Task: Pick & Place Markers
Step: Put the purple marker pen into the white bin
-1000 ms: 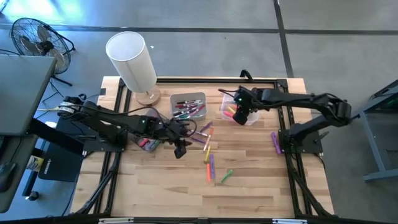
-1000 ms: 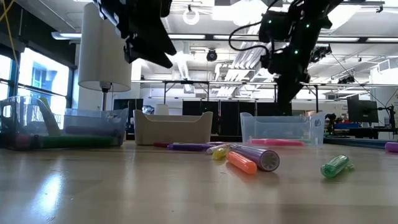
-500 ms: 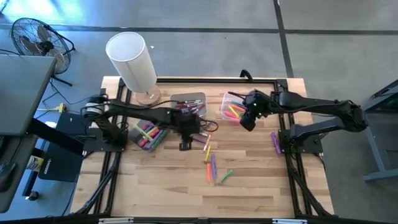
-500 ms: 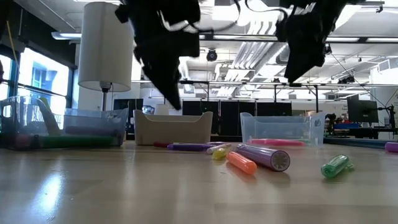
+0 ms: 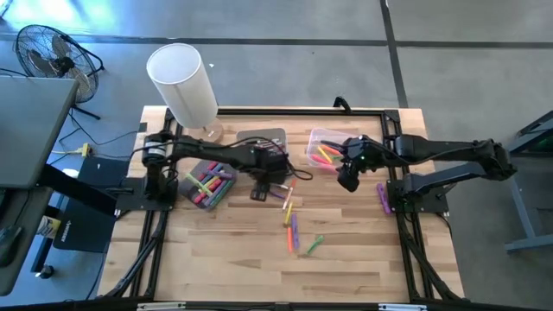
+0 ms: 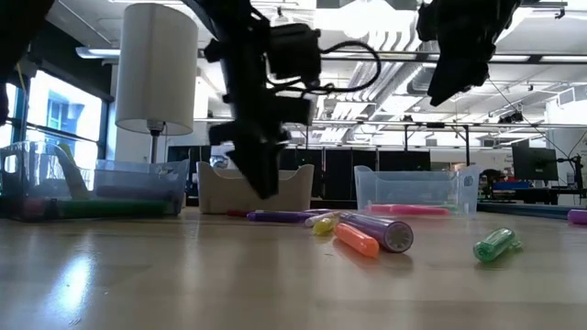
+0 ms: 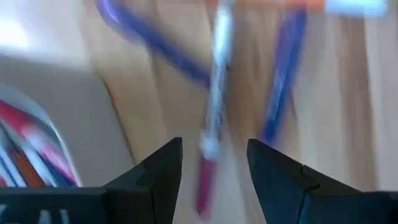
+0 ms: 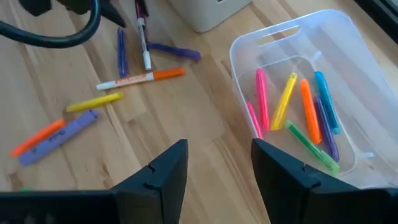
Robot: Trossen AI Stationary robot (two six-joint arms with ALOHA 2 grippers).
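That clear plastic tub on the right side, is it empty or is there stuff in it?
Not empty. The clear tub holds several markers lying loose on its bottom: pink, yellow, orange, blue, green and purple.

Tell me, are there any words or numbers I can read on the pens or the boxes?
None can be read.
Orange-and-white marker: dark print along its white barrel, too small to read.
Clear bin, grey bin and lamp: no writing shows.
Left wrist view: too blurred to show any print.

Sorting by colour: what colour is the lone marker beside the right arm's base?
Purple marker, high view.
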